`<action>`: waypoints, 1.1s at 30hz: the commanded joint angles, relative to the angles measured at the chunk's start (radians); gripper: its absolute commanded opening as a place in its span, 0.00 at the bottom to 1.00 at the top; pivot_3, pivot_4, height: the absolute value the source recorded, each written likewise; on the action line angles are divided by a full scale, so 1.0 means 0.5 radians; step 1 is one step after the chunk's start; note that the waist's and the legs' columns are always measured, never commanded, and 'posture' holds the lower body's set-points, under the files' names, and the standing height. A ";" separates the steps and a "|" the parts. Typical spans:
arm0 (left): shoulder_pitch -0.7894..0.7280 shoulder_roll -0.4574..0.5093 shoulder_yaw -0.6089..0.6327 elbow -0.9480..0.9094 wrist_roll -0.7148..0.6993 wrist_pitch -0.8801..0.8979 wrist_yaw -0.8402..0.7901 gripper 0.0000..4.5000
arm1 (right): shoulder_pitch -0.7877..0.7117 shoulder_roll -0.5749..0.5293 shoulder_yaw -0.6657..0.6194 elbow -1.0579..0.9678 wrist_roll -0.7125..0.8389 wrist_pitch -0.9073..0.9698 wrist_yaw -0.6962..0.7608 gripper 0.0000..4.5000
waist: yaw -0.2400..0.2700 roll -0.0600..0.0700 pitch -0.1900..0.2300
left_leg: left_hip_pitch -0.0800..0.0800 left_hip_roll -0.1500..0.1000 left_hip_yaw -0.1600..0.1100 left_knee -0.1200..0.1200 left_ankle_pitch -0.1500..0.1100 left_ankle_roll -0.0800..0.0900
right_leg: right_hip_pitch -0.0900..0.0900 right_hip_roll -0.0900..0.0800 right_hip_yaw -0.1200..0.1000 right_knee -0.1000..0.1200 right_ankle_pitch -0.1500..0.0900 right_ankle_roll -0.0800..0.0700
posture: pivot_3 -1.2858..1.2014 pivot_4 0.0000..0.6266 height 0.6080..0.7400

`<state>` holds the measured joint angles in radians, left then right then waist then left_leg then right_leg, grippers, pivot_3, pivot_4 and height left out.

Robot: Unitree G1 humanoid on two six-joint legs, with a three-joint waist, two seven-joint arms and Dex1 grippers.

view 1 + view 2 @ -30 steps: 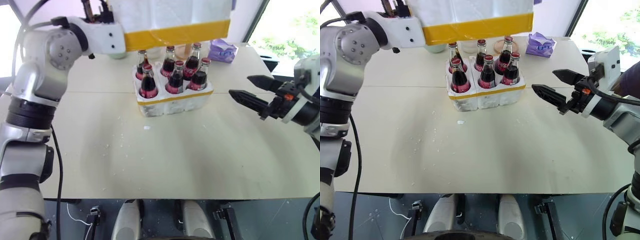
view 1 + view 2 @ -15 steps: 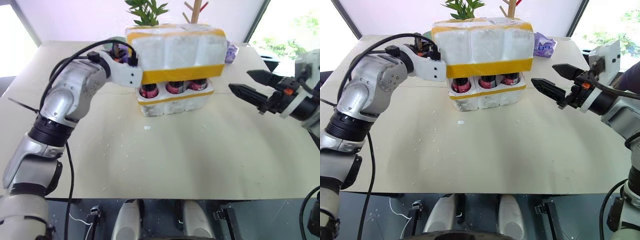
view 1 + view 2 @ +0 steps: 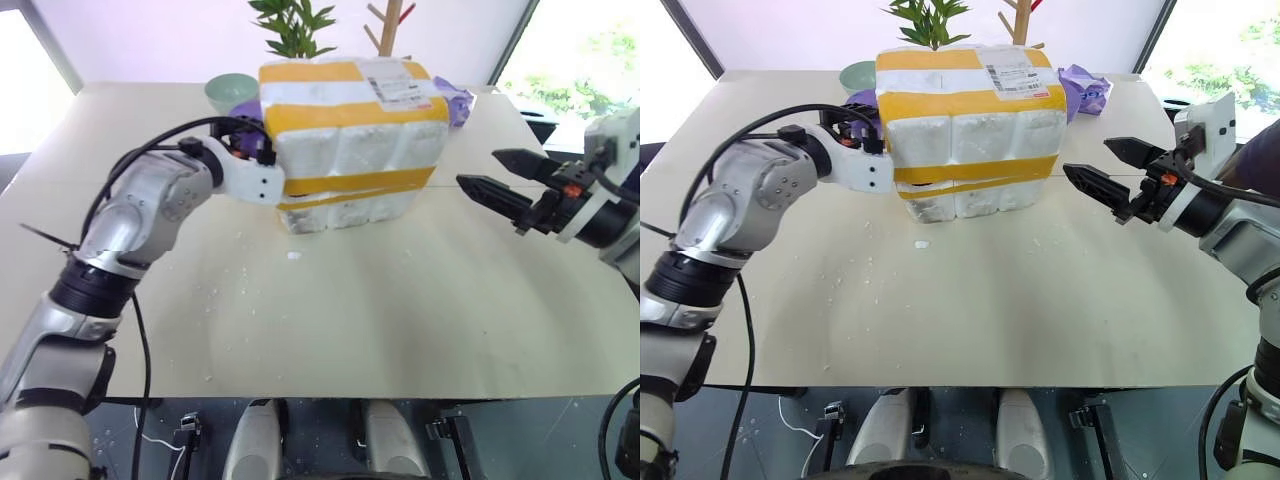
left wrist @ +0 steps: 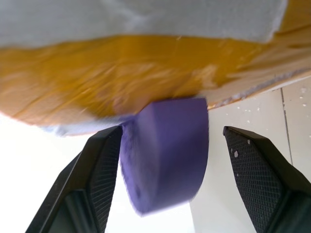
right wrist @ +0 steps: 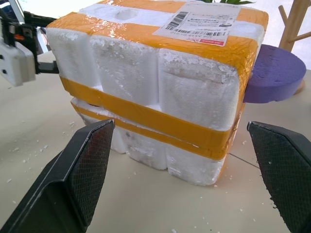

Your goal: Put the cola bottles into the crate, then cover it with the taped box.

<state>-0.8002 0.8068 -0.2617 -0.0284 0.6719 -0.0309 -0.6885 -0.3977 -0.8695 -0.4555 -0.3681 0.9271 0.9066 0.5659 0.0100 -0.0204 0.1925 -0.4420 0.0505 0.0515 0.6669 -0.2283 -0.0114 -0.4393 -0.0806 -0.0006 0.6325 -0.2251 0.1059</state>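
Observation:
The taped box (image 3: 350, 130), white styrofoam with wide yellow tape and a shipping label (image 3: 398, 88) on top, sits down over the crate (image 3: 340, 212). Of the crate I see just a low white strip with its thin yellow band under the box's rim. The cola bottles are hidden inside. My left gripper (image 4: 172, 129) is at the box's left side, open, its fingers apart and free of the box wall. My right gripper (image 3: 478, 168) hovers open a short way to the right of the box, pointing at it, nothing between its fingers (image 5: 92, 160).
A purple disc sticks out from the box's right side. Behind the box are a green bowl (image 3: 230, 92), a purple packet (image 3: 455, 95), a plant (image 3: 295, 25) and a wooden stand (image 3: 390, 25). White styrofoam crumbs (image 3: 293, 256) dot the beige table (image 3: 330, 320).
The taped box came down from above the bottles onto the crate, hiding them. My left arm sank with it and its gripper let go and opened. The right gripper stayed put.

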 commanded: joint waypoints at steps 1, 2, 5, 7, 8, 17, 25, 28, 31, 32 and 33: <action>0.160 0.118 0.219 -0.161 -0.201 0.038 -0.121 0.80 | -0.006 -0.017 -0.083 -0.009 0.013 -0.048 0.010 1.00 | -0.003 0.001 0.000 | 0.000 0.000 0.000 0.000 0.000 0.000 | 0.000 0.000 0.000 0.000 0.000 0.000 | 0.52 0.24 1.00; 0.231 0.148 0.279 -0.205 -0.274 0.070 -0.176 0.80 | -0.008 -0.020 -0.082 -0.003 0.013 -0.047 0.014 1.00 | -0.003 0.001 0.000 | 0.001 0.000 0.000 0.000 0.000 0.000 | 0.000 0.000 0.000 0.001 0.000 0.000 | 0.52 0.24 1.00; 0.365 0.200 0.389 -0.298 -0.406 0.110 -0.240 0.80 | -0.019 -0.021 -0.072 0.017 0.007 -0.050 0.025 1.00 | -0.002 0.001 0.000 | 0.001 0.001 0.000 0.000 0.000 0.000 | 0.000 0.000 0.000 0.001 0.000 0.000 | 0.52 0.24 1.00; 0.425 0.238 0.432 -0.336 -0.429 0.082 -0.228 0.80 | -0.036 -0.017 -0.054 0.036 -0.001 -0.056 0.031 1.00 | 0.007 0.001 0.000 | 0.001 0.001 0.000 0.000 0.000 0.000 | 0.001 0.000 0.000 0.000 0.000 0.000 | 0.52 0.24 1.00; 0.459 0.255 0.452 -0.353 -0.451 0.089 -0.245 0.80 | -0.047 -0.016 -0.043 0.048 -0.006 -0.059 0.035 1.00 | 0.009 0.001 0.000 | 0.001 0.000 0.000 0.000 0.000 0.000 | 0.002 0.000 0.000 -0.001 0.000 0.000 | 0.52 0.24 1.00; 0.478 0.114 0.943 -0.405 -1.466 1.296 -0.680 0.80 | -0.109 -0.007 0.040 0.121 -0.045 -0.096 0.080 1.00 | 0.001 0.001 -0.001 | 0.002 0.001 0.000 0.000 0.000 0.000 | 0.002 0.001 -0.001 0.000 0.000 -0.001 | 0.52 0.24 1.00; 0.301 0.544 1.353 -0.020 -2.576 2.239 -1.451 0.80 | -0.006 -0.273 0.050 0.196 -0.108 -0.153 0.510 1.00 | -0.036 0.001 0.000 | 0.005 0.001 -0.002 -0.003 0.000 0.000 | 0.003 0.001 -0.001 -0.001 -0.001 0.000 | 0.52 0.24 1.00; 0.383 0.724 1.326 0.084 -2.674 2.190 -1.679 0.80 | -0.006 -0.341 0.095 0.245 -0.177 -0.228 0.644 1.00 | -0.047 0.001 0.000 | 0.009 0.001 -0.002 -0.004 0.000 0.000 | 0.006 0.001 -0.002 -0.001 -0.004 -0.004 | 0.52 0.24 1.00; 0.302 0.772 1.241 0.180 -2.642 2.067 -1.650 0.80 | -0.043 -0.359 0.123 0.313 -0.233 -0.267 0.703 1.00 | -0.047 0.001 0.000 | 0.010 0.001 -0.001 -0.004 0.000 0.000 | 0.008 0.001 -0.002 -0.001 -0.006 -0.008 | 0.52 0.24 1.00; 0.272 0.782 1.221 0.202 -2.645 2.044 -1.646 0.80 | -0.053 -0.361 0.129 0.328 -0.243 -0.276 0.716 1.00 | -0.042 0.001 0.000 | 0.011 0.001 -0.001 -0.003 0.000 0.000 | 0.008 0.001 -0.002 -0.002 -0.006 -0.008 | 0.52 0.24 1.00; 0.251 0.789 1.207 0.217 -2.653 2.029 -1.645 0.80 | -0.066 -0.360 0.135 0.343 -0.250 -0.279 0.727 1.00 | -0.042 0.001 0.000 | 0.011 0.001 -0.001 -0.003 0.000 0.000 | 0.008 0.001 -0.002 -0.002 -0.006 -0.008 | 0.52 0.24 1.00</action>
<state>-0.6443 1.1732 0.3394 0.0795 -0.6430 1.0102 -1.5080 -0.4062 -1.0314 -0.3676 -0.1979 0.8054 0.7892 0.9161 -0.0108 -0.0200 0.1925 -0.4368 0.0510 0.0511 0.6653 -0.2285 -0.0114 -0.4351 -0.0803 -0.0013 0.6316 -0.2280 0.1019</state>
